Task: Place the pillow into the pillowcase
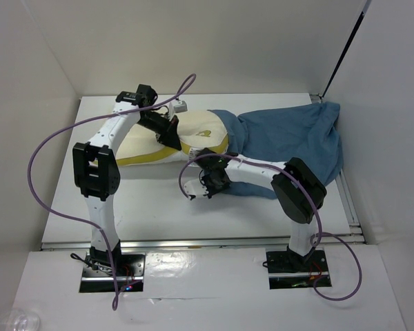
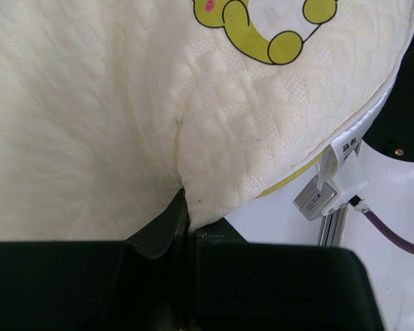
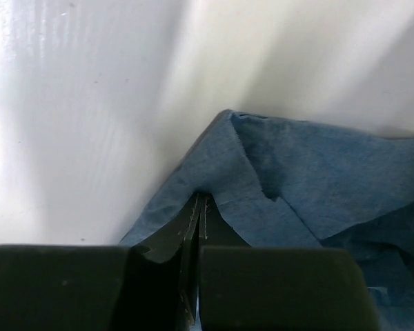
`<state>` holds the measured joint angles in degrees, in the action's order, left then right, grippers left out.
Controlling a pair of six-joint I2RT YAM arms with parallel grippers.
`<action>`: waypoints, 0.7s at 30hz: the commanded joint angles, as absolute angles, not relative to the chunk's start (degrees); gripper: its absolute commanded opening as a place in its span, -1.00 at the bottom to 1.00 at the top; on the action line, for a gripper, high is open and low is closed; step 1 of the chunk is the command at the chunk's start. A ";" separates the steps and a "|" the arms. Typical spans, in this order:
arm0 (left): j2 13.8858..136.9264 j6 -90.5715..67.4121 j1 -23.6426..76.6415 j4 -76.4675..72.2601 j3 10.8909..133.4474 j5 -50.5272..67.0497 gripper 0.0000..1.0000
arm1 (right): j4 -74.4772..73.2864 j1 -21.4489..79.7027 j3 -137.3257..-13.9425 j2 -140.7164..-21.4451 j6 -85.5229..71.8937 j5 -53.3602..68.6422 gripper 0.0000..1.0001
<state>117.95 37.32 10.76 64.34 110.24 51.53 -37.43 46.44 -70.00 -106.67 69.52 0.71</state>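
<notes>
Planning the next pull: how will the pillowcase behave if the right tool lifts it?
Probably floppy: the pillowcase lies wrinkled and folds at the right tool. Likely light, since the pinched edge looks thin; expect it to drape.

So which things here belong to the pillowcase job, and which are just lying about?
Job:
pillow, pinched by the left gripper
pillowcase, pinched by the right gripper

Lying about:
clear rounded object at the near-left corner
purple cables, part of the rig
</notes>
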 commanded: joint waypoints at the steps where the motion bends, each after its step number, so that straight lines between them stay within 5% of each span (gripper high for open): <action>1: 118.04 37.18 10.90 65.48 111.80 55.20 -1.00 | -40.17 45.44 -72.25 -106.88 69.70 1.58 -1.00; 9: 117.52 34.55 10.90 61.89 109.08 55.20 -1.00 | -34.12 45.44 -73.72 -101.08 60.49 -3.68 -0.98; 15: 115.49 30.59 10.90 56.61 105.56 54.67 -1.00 | -33.66 43.69 -80.15 -96.42 34.43 -10.18 -0.18; 21: 113.30 26.55 10.90 51.61 103.80 52.74 -1.00 | -39.43 42.54 -78.67 -90.09 16.11 -12.39 0.13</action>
